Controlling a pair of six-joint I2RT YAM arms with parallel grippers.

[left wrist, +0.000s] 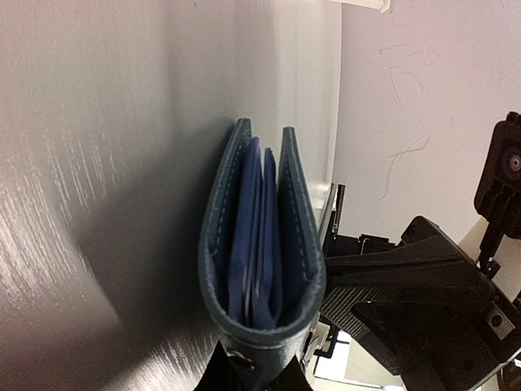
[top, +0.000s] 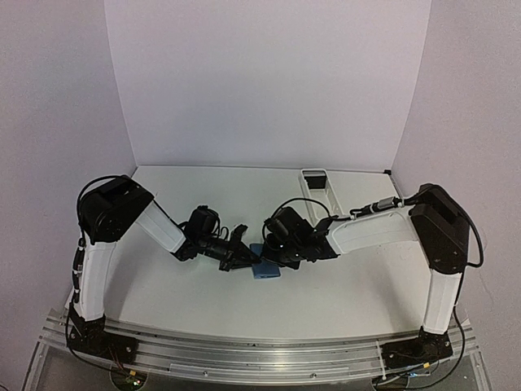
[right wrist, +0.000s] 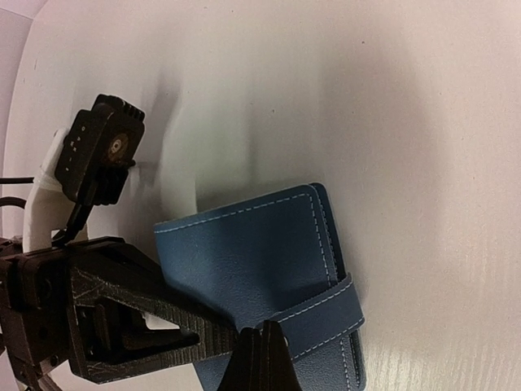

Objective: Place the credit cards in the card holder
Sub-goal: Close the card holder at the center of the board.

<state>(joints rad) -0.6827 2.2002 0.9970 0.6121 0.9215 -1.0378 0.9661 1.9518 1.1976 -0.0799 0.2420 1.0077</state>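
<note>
Both arms are reaching inward, elbows bent outward. The left hand and right hand are facing each other, fingers closed.

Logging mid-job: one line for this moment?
card holder: folded | left tool: shut on card holder | right tool: shut, at strap

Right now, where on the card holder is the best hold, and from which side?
Take the card holder by its folded spine, coming from behind the fold: the covers gape at the opposite edge, leaving the pockets free. The left pincer seems clamped there.
</note>
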